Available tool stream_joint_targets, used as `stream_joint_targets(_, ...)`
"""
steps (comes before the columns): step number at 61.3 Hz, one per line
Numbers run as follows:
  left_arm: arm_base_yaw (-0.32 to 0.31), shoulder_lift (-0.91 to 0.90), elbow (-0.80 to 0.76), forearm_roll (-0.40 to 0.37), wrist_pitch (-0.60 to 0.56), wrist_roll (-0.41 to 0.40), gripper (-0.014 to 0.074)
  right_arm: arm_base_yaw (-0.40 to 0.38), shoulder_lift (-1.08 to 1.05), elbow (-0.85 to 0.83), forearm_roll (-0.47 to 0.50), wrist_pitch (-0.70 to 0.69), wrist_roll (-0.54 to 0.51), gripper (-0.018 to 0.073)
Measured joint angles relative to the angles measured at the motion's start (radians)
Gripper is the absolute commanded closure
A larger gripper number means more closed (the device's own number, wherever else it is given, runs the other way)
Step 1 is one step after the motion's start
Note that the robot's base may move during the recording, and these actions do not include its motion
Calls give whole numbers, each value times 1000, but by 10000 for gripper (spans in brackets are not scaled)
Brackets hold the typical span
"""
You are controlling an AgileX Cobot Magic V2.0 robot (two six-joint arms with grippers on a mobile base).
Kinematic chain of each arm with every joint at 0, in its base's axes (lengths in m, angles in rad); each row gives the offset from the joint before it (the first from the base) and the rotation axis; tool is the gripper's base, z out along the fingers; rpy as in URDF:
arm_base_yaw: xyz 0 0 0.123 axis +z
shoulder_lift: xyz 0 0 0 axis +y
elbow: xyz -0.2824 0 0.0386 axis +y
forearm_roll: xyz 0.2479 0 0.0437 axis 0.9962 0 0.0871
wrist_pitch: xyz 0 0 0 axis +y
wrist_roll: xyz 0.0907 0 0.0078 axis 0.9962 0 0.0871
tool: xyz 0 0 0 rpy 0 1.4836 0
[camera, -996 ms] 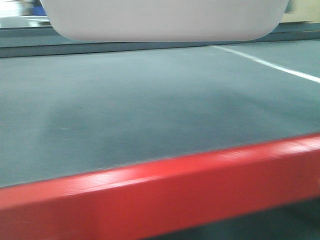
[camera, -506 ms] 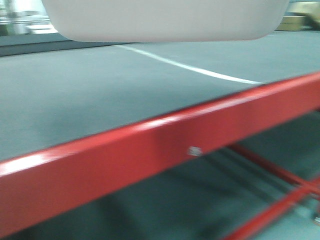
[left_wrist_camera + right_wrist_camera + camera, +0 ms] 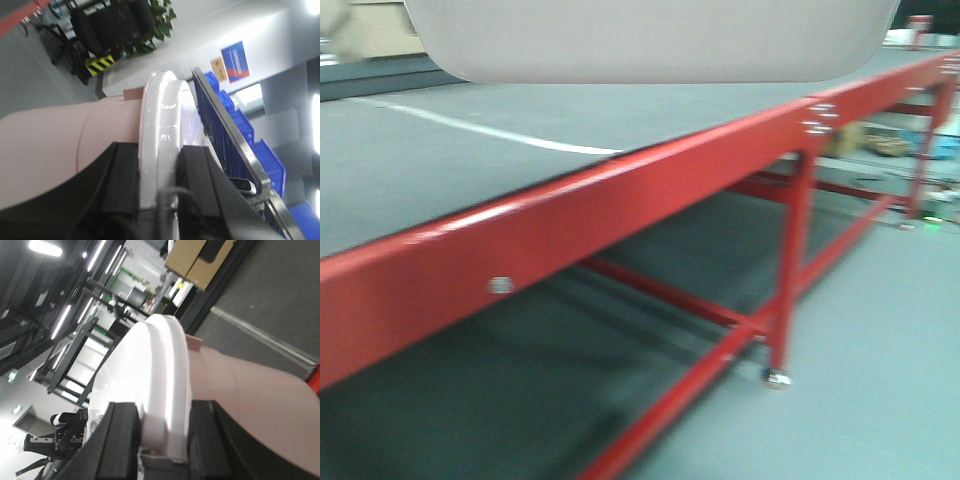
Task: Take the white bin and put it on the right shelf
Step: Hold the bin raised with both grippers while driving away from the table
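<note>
The white bin (image 3: 650,40) hangs at the top of the front view, its underside above the table. My left gripper (image 3: 161,175) is shut on the bin's glossy lid rim (image 3: 165,110), with the off-white body (image 3: 50,140) to the left. At the other end, my right gripper (image 3: 165,440) is shut on the rim too (image 3: 160,370). Past the bin in the left wrist view runs a shiny steel rail (image 3: 227,125); it looks like the right shelf's edge, but I cannot tell for sure.
The red-framed table (image 3: 620,210) with its dark grey mat (image 3: 420,160) runs diagonally under the bin. Its legs (image 3: 795,260) and grey floor (image 3: 880,380) are on the right. Blue bins (image 3: 250,135) sit behind the steel rail. Cardboard boxes (image 3: 200,260) stand beyond the table.
The front view has swung right: the table's red rail slid left and tilted, and its legs and the floor came into sight. The bin keeps its place in the view, still gripped.
</note>
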Motion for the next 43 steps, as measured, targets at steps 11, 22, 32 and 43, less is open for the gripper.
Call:
stream_joint_targets(11,-1,0,0,0,0,0,722,0,0,0,0,-3,0,493)
stream_joint_targets(22,-1,0,0,0,0,0,722,0,0,0,0,-3,0,493)
stream_joint_targets(32,-1,0,0,0,0,-1,722,0,0,0,0,-3,0,493)
stream_joint_targets(43,-1,0,0,0,0,-1,722,0,0,0,0,-3,0,493)
